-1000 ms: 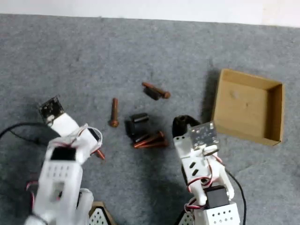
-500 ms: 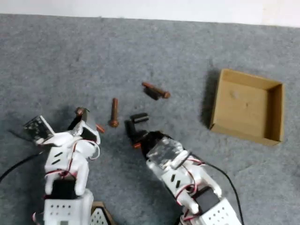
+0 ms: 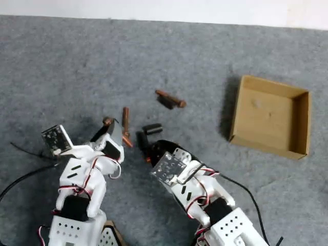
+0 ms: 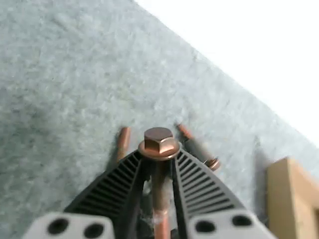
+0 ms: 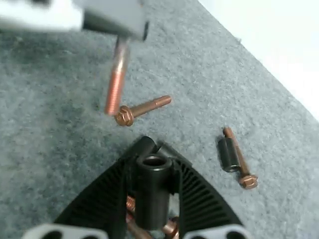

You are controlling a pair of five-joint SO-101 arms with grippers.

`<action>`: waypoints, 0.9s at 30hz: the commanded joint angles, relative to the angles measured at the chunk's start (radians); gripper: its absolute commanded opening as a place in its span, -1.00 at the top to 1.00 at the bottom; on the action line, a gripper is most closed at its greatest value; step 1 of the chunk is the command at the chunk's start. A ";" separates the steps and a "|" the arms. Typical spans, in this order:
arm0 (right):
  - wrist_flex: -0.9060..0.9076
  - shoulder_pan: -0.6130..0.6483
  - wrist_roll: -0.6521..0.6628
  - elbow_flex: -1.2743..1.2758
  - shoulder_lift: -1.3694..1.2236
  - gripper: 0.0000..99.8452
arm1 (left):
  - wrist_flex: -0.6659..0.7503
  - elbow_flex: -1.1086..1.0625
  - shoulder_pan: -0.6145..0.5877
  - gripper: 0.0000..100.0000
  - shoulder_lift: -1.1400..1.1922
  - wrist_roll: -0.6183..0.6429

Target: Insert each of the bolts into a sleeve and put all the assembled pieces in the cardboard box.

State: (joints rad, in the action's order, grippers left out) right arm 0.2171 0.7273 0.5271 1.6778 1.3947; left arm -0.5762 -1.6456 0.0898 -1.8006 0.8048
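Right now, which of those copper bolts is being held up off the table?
The bolt clamped in the left gripper, hex head poking past the fingertips; the others lie on the grey carpet.

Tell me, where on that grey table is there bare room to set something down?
The wide stretch of table beyond the left arm, the strip between the bolt with a loose sleeve beside it and the cardboard box, and the box's floor. Crowded: the middle, where both jaws, holding a bolt and a sleeve, sit beside a loose bolt.
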 commanded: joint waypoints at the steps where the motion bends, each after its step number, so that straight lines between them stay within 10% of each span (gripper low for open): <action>1: -0.065 0.012 0.021 0.128 -0.022 0.99 | 0.063 0.085 0.021 0.99 -0.024 0.044; 27: -0.120 0.016 0.092 0.130 -0.027 0.99 | 0.250 -0.033 0.180 0.99 -0.024 0.044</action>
State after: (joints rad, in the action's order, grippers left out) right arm 0.1312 0.7334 0.6068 1.6778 1.3717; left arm -0.3997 -1.6686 0.2570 -1.8036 0.8462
